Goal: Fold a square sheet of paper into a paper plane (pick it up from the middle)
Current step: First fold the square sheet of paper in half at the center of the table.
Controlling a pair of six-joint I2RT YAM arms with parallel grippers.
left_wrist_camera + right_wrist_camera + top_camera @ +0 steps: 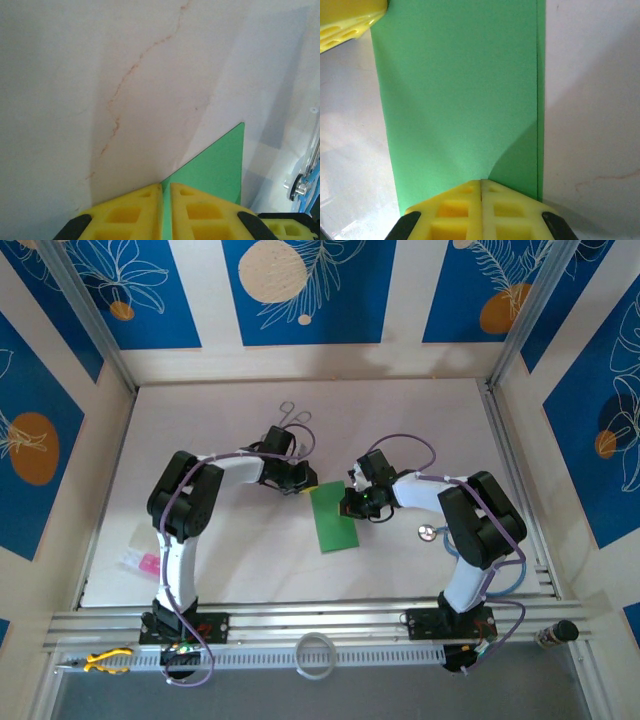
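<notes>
Paper: the folded green sheet (333,522) is laid flat at mid-table.
Left gripper (165,200): its jaws are slightly open at the sheet's far corner.
Right gripper (481,195): its jaws are closed, with the tips set at the sheet's right edge.

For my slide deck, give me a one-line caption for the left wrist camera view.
Yellow fingers of the left hand slightly apart over the green sheet of paper, pale table behind.

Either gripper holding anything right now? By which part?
Left gripper holds nothing; it is part open at the green paper's corner. Right gripper is shut at the paper's edge; whether it grips cannot be told.
</notes>
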